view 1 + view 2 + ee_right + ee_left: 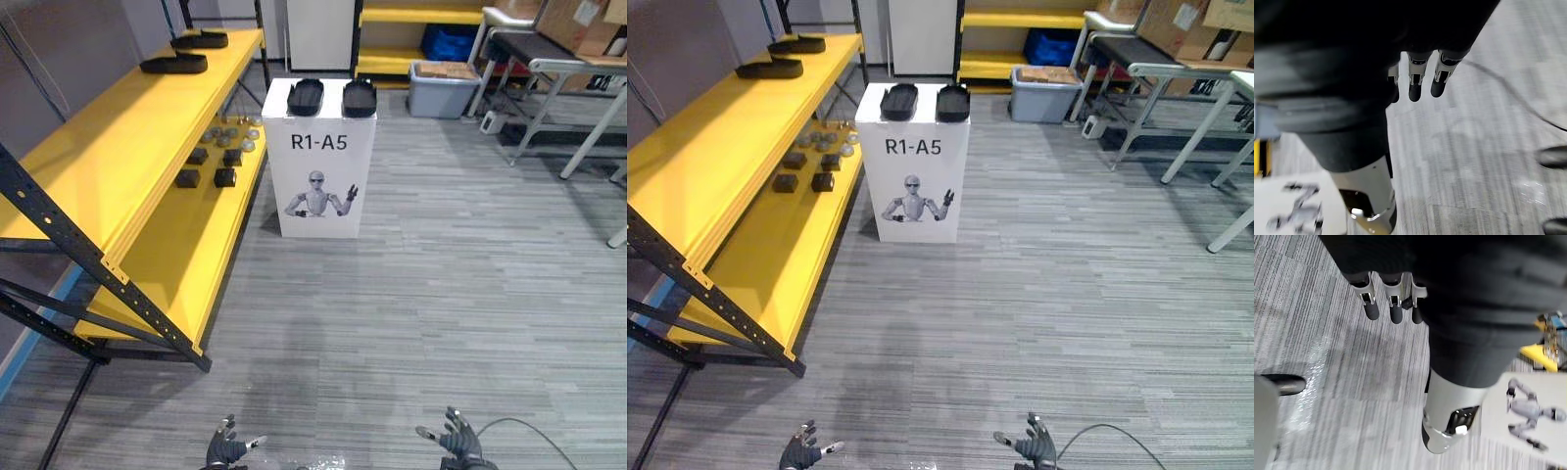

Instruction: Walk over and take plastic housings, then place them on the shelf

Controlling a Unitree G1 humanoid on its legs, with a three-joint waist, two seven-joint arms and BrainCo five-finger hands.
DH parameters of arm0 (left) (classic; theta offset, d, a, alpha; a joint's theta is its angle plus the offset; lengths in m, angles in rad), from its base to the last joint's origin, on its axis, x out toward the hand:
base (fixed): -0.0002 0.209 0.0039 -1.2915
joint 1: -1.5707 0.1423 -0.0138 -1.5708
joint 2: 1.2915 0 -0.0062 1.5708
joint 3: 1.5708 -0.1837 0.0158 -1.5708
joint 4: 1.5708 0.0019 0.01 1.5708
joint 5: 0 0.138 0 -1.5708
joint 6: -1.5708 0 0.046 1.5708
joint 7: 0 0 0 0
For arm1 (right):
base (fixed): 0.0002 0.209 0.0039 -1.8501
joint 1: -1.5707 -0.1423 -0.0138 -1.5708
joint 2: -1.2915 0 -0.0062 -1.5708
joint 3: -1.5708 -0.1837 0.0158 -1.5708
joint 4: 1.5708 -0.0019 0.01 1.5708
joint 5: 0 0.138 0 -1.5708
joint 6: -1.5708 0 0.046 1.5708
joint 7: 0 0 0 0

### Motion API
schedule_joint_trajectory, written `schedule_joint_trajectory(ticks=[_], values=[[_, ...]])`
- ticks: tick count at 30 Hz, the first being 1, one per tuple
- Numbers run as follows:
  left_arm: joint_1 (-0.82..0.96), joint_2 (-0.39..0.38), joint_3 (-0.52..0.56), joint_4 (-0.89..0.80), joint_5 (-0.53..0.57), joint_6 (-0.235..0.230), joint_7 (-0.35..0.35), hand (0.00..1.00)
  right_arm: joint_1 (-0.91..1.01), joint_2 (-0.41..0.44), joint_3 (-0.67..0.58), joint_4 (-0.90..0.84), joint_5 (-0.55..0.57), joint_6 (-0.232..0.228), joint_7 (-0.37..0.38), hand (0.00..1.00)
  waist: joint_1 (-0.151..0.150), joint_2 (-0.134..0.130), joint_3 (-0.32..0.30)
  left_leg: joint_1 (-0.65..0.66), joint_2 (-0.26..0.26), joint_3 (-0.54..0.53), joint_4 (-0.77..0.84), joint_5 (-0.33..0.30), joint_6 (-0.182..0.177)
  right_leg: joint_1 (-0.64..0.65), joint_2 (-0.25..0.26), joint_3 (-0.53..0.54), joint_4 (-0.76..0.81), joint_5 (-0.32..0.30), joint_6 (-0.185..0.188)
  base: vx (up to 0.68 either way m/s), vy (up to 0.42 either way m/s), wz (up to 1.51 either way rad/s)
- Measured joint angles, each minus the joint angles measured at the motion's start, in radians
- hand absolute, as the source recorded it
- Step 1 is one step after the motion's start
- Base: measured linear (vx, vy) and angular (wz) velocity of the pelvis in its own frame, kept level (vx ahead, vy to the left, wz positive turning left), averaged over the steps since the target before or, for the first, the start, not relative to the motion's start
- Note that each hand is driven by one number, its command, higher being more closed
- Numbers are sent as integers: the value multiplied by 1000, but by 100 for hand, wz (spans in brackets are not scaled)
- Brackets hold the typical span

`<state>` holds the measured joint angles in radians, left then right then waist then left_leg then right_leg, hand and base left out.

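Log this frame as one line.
stage: pre-pick | left hand: open, empty | right hand: open, empty | plastic housings: two on white pedestal ahead | yellow shelf: left side, similar dark parts on top

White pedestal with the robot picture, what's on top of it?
Two black plastic housings lie side by side on the white pedestal: the left housing and the right housing, not touching. Anything under them or behind the pedestal is covered.

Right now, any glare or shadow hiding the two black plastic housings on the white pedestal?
Left eye view: no, both black plastic housings sit evenly lit atop the white pedestal; shadow falls on the grey floor under the yellow shelf. Left wrist view: a glare patch on the floor. Right wrist view: a smaller glint there.
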<state>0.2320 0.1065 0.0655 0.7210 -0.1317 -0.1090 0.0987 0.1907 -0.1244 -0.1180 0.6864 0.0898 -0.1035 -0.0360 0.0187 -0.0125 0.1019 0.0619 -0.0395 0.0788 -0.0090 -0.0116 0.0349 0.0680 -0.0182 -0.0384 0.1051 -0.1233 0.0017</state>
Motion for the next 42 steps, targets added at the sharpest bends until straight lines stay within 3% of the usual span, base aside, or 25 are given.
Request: schedule_joint_trajectory(ticks=[11,21,23,25,26,27,28,31,34,37,39,40,41,42], values=[[16,-30,31,-103,31,0,1,0,-12,-13,2,-16,-91,-2,22,0,-3,5,17,34,1,0,-2,-15,-23,39,-2,1,-13,0,0,21,-12,0],[44,-65,66,-135,35,5,5,0,-20,-12,2,-36,-90,2,16,0,-2,18,27,9,2,9,4,-25,-23,2,-1,7,-16,-2,1,-98,-5,-4],[48,-67,67,-148,34,5,9,0,-31,-11,1,-26,-86,3,12,0,7,19,28,-30,5,25,32,-37,-9,-30,0,18,-9,-14,11,-84,11,-19],[48,-74,67,-165,34,7,14,0,-45,-11,0,-15,-85,4,5,0,22,18,32,-81,6,44,98,-75,-1,-81,-7,29,47,-40,33,-15,43,-23],[48,-74,66,-182,33,7,14,0,-48,-8,0,-5,-80,8,-3,0,24,6,47,-101,0,55,164,-121,6,-112,-26,21,132,-90,70,23,51,-5],[50,-74,66,-186,33,8,14,0,-48,-7,0,-5,-80,9,-3,0,23,4,48,-106,-3,55,178,-131,10,-117,-30,19,150,-102,72,74,56,0],[48,-75,65,-198,27,10,18,0,-48,-3,0,-5,-77,15,-5,0,23,10,53,-109,-12,51,225,-181,30,-152,-57,1,293,-137,108,93,57,-5],[34,-60,51,-207,15,13,27,0,-48,19,6,-8,-72,21,-9,0,16,8,77,-73,-10,30,276,-241,49,-328,-88,-44,682,-130,102,199,64,11],[28,-44,25,-209,-1,13,30,0,-45,19,23,-8,-64,22,-14,0,0,6,83,-18,9,0,280,-295,54,-431,-99,-114,663,-130,102,375,14,26],[-26,-43,26,-200,-4,13,32,0,-51,3,22,-2,-63,22,-22,0,-25,9,107,48,45,-60,236,-313,20,-492,-53,-113,380,-86,59,472,-87,59],[-42,-40,27,-199,-4,13,36,0,-55,-4,22,-2,-60,22,-24,0,-43,5,107,94,71,-95,217,-338,-29,-500,-27,-108,275,84,5,730,-210,61],[-58,-45,26,-188,-2,13,40,0,-66,-14,21,5,-59,23,-25,0,-48,27,109,108,105,-111,236,-349,-64,-489,-14,-135,313,124,-39,732,-254,41],[-72,-53,26,-190,0,12,41,0,-92,-16,22,3,-59,23,-24,0,-49,34,112,89,116,-107,279,-301,-128,-486,-12,-149,340,88,-60,720,-260,29],[-74,-60,26,-191,0,12,44,0,-98,-16,22,0,-59,22,-24,0,-49,34,113,81,118,-108,315,-265,-134,-471,-13,-153,341,75,-67,689,-266,27]])
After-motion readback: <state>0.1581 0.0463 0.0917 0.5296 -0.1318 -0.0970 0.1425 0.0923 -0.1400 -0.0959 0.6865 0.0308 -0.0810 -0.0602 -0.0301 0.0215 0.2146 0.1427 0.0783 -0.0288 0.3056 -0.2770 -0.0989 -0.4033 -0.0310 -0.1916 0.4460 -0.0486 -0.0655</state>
